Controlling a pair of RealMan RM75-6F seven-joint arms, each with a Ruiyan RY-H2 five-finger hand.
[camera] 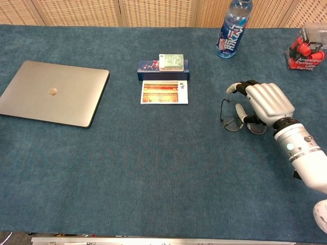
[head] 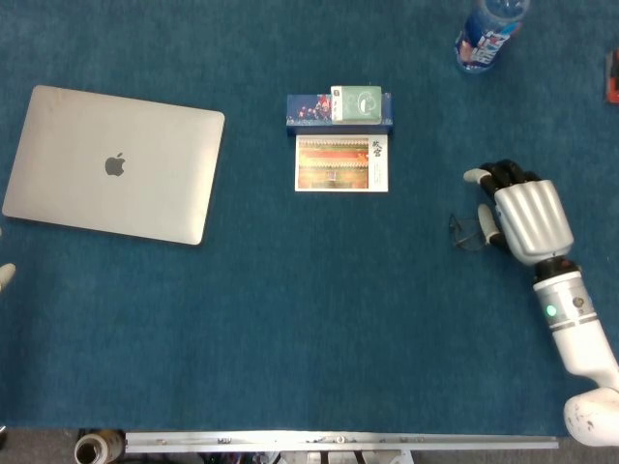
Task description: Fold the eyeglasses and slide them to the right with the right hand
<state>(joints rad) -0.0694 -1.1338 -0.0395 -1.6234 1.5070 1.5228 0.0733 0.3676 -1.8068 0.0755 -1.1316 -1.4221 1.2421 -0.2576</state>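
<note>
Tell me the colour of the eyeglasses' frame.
The eyeglasses have a thin dark, apparently black frame with clear lenses; it shows best in the chest view.

Matt metal laptop (head: 114, 164) on rough blue cloth table (head: 290, 319); glossy silver robot hand (head: 522, 220).

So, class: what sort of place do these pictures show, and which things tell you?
Probably an office or lab desk: a closed laptop, eyeglasses and a water bottle lie on a blue-covered table.

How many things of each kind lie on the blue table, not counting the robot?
Laptop: 1
Eyeglasses: 1
Drink bottle: 1
Postcard: 1
Blue box: 1
Green card pack: 1
Red package: 1
Total: 7
</note>
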